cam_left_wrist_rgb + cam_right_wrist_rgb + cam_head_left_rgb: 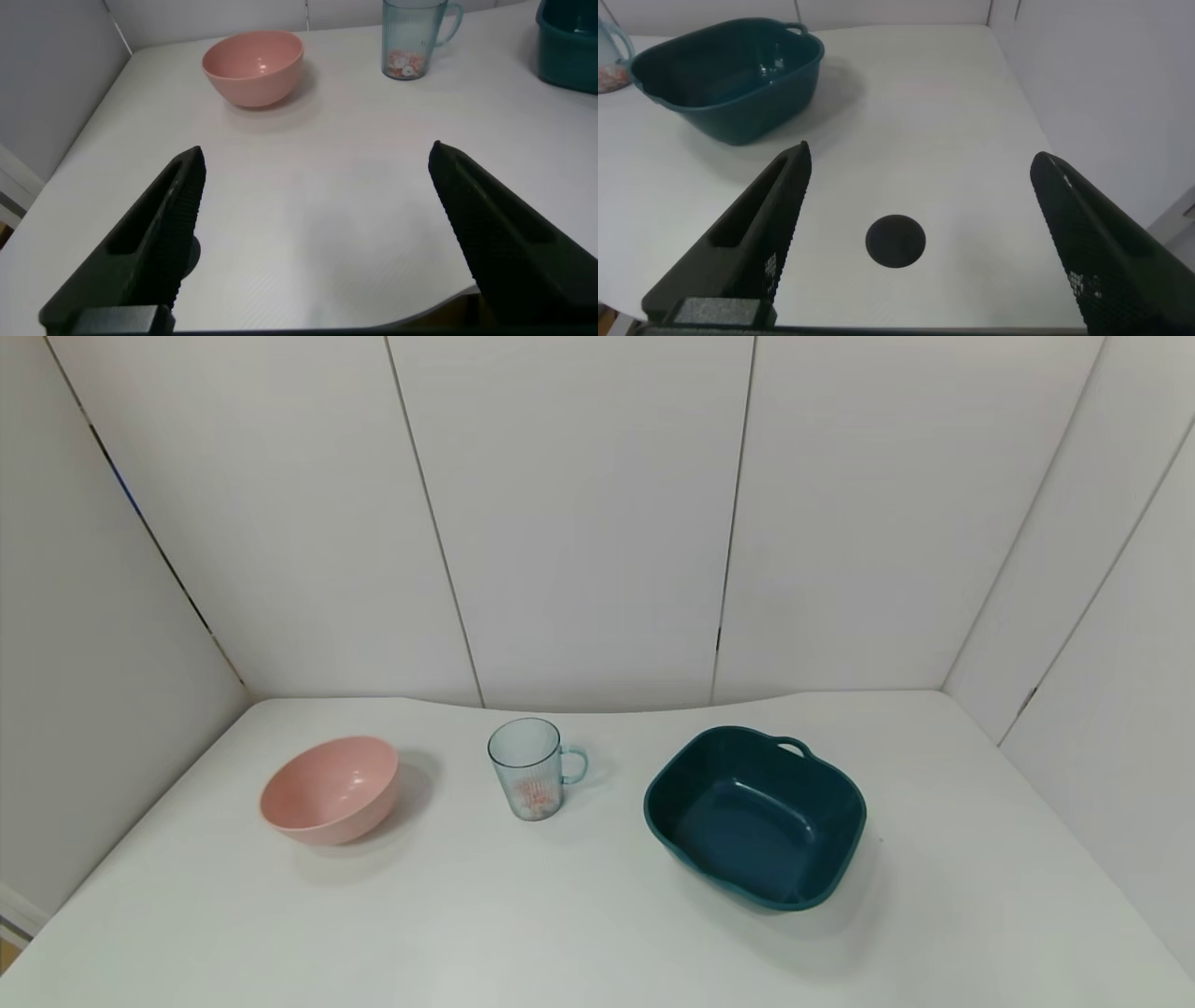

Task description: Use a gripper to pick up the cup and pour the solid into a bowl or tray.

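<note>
The cup (pixel 529 768), a clear pale-blue ribbed mug with its handle to the right, stands upright mid-table. The solid (pixel 534 796), red-orange and white bits, lies in its bottom. The pink bowl (pixel 329 790) sits left of the cup and holds nothing I can see. Neither gripper shows in the head view. In the left wrist view my left gripper (pixel 318 159) is open and empty over the table's near left part, with the bowl (pixel 254 67) and the cup (pixel 411 37) far ahead. My right gripper (pixel 920 168) is open and empty over the near right part.
A dark-teal squarish basin (pixel 756 814) with a handle stands right of the cup; it also shows in the right wrist view (pixel 729 79). A round black hole (pixel 896 242) lies in the table under the right gripper. White walls close the table at back and sides.
</note>
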Controlling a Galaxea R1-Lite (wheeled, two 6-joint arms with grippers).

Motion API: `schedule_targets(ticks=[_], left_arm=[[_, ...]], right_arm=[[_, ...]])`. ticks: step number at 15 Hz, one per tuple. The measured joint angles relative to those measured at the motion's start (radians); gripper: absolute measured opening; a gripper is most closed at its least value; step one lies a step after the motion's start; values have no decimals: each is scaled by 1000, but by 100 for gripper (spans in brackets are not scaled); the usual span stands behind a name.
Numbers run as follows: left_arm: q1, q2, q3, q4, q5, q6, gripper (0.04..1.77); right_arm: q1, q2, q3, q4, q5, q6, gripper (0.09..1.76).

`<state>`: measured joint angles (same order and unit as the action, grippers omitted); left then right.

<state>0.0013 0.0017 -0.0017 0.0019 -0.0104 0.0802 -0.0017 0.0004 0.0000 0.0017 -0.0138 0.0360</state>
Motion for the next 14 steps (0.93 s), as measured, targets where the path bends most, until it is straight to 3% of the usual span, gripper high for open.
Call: schedule_targets(ticks=[6, 10, 14], left_arm=[[0, 0, -15, 5, 1, -6, 172], [-1, 79, -164, 16, -2, -21, 172], [-47, 338, -371, 7, -3, -24, 172]], right_arm=[[0, 0, 0, 0, 0, 0, 171], [0, 0, 0, 0, 0, 0, 171], [0, 0, 0, 0, 0, 0, 171]])
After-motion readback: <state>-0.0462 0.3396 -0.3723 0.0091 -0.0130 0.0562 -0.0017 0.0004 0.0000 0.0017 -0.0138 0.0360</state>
